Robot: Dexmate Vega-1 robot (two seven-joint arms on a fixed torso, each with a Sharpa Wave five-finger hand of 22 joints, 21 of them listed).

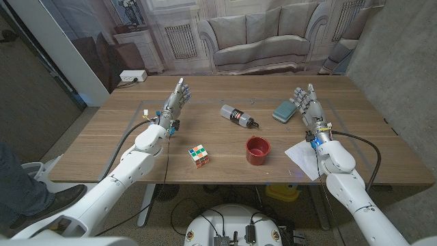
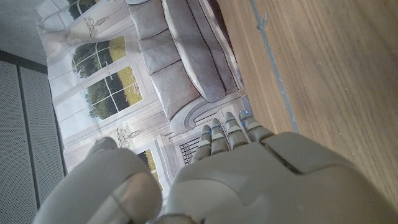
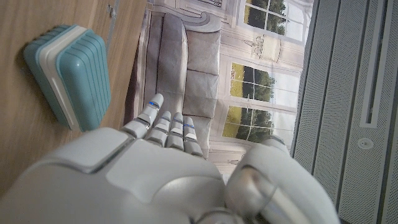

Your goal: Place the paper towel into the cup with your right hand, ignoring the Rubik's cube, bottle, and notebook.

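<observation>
1. The paper towel (image 1: 304, 159) lies flat on the counter (image 1: 205, 123), at 3 o'clock from the cup (image 1: 258, 150), partly under the right arm.
2. It looks light and limp; best pinched at its free edge.
3. The right hand (image 1: 308, 104) holds nothing, its fingers straight and close together.

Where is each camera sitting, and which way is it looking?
Head view: on the robot's head, looking down at the table; both arms, left robot hand and right robot hand show.
Left wrist view: on the left wrist, looking along the left robot hand toward the sofa backdrop.
Right wrist view: on the right wrist, over the right robot hand; it shares the teal notebook with the head view.
</observation>
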